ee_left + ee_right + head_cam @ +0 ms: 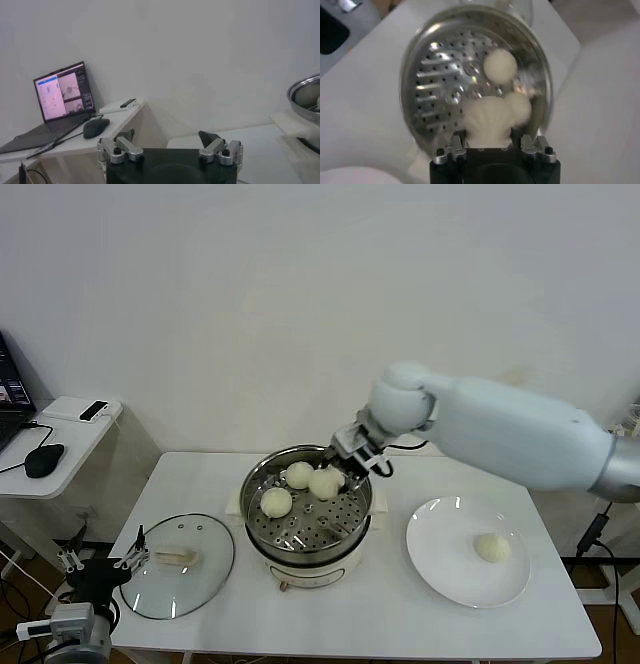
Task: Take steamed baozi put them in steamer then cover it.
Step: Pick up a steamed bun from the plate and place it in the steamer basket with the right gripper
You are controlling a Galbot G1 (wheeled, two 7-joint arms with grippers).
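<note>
A: What sits nearest?

B: The left gripper, parked low off the table's near left corner, its dark-tipped fingers spread wide around nothing. Just past it the cover lies flat on the tabletop, clear glass inside a thin metal rim, with a flat cream handle at its centre.

A: And the steamer?

B: The steamer is mid-table, a round shiny steel bowl on a cream base, with a perforated tray inside. It stands close beside the cover, with a narrow strip of bare table between them. Three smooth, cream-white baozi are in it: one toward the near left, one toward the far side, and a third beside that one, pinched in the right gripper.

A: Is the grip clear?

B: From the right wrist view, yes: the fingers bracket that bun on both sides, and it bulges out between them, low over the tray beside its neighbour and near the steel wall.

A: Anything to the right?

B: A flat white plate, glossy, holding the fourth baozi right of its centre. Bare tabletop runs between plate and steamer.

A: Farther out?

B: Left, a small side table with a dark mouse and a laptop, then a plain white wall.
</note>
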